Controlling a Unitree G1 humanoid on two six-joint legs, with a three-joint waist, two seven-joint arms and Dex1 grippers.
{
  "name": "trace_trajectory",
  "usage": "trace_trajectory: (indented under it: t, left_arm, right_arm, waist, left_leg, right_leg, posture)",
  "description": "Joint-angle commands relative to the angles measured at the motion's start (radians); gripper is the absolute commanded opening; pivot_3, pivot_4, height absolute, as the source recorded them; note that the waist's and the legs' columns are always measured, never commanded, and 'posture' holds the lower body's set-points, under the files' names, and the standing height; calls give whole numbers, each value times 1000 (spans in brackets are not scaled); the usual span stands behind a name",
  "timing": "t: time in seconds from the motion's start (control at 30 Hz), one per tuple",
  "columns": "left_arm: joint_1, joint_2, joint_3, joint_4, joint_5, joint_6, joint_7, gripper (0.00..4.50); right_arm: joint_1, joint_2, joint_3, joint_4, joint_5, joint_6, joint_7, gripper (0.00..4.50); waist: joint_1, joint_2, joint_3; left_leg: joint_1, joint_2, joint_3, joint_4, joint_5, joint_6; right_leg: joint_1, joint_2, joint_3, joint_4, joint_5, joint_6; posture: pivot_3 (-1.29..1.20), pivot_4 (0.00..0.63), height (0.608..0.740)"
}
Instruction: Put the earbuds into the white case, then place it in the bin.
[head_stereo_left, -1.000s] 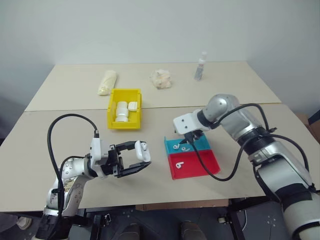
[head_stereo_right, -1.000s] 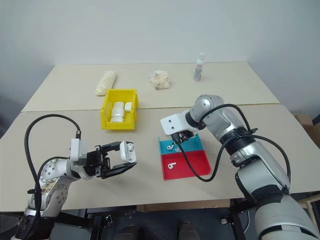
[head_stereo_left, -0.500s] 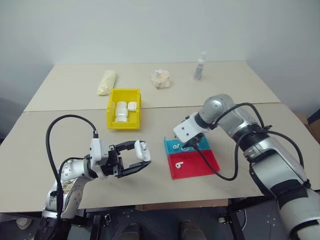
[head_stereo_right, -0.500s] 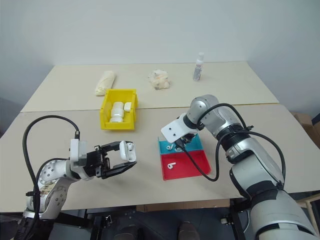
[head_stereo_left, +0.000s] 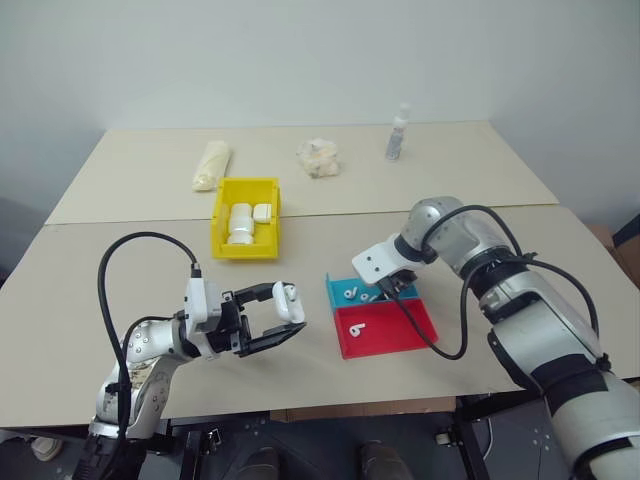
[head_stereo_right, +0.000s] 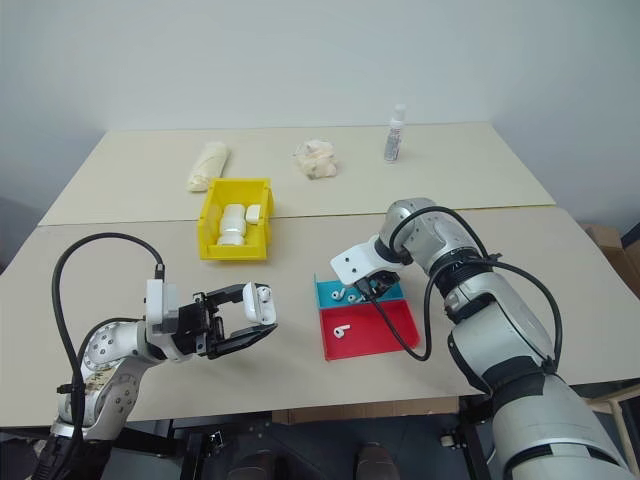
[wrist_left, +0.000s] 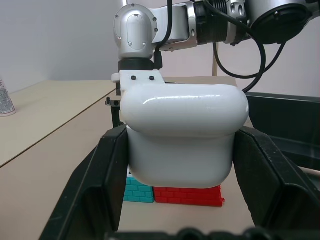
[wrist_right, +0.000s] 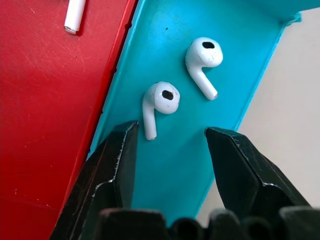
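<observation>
Nearest the robot, the left gripper (head_stereo_left: 283, 315) hangs above the front of the beige surface (head_stereo_left: 80, 300), its 2 black fingers (wrist_left: 102, 185) clamped on either side of the white case (wrist_left: 184, 132), which sits lid open and upright between them and off the surface. Just beyond and to the right lie 2 shallow trays side by side, touching: the red tray (head_stereo_left: 395, 330) closer in, holding 1 earbud (head_stereo_left: 357, 326), and the blue tray (wrist_right: 225, 65) behind it. The right gripper (wrist_right: 170, 150) points steeply down into the blue tray, its fingers (wrist_right: 240, 165) spread apart and holding nothing, poised around the stem end of the nearer of the 2 earbuds (wrist_right: 159, 102) lying there; that one lies between the fingertips, close to the one on the red-tray side, while the other rests a little farther along the tray floor. Whether a fingertip touches the tray cannot be told. Farther back and to the left stands the yellow bin (head_stereo_left: 247, 231), well apart from both grippers, with several white items (head_stereo_left: 242, 222) already inside it. Along the far edge of the surface sit a pale rolled cloth (head_stereo_left: 213, 164), a crumpled cream wad (head_stereo_left: 319, 158) and a small clear bottle (head_stereo_left: 398, 133) standing upright.
</observation>
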Motion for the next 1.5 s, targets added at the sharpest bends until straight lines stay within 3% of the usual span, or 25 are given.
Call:
trace_trajectory:
  t: [0.03,0.7,0.8,1.5]
  left_arm:
    - [6,1,1,-41,-2,-19,8,2793]
    - [0,2,-12,-28,9,-33,11,2793]
    - [1,0,-13,-27,12,-34,12,2793]
    - [-18,0,-23,-8,18,-37,8,2793]
  right_arm:
    - [-27,6,-26,-16,6,-25,5,2673]
    - [-19,24,-43,-7,18,-103,4,2673]
    - [-17,26,-41,-4,11,-111,-8,2094]
    - [-28,4,-26,42,-5,-299,-13,2094]
  waist:
    - [0,0,0]
    - [0,0,0]
    - [0,0,0]
    - [0,0,0]
  left_leg:
    - [0,0,0,0,0,0]
    - [0,0,0,0,0,0]
    - [0,0,0,0,0,0]
    - [0,0,0,0,0,-1]
  right_leg:
    - [0,0,0,0,0,0]
    - [0,0,0,0,0,0]
    - [0,0,0,0,0,0]
    - [0,0,0,0,0,0]
  posture:
    - [0,150,740]
    - [0,150,740]
    - [0,150,740]
    - [0,150,740]
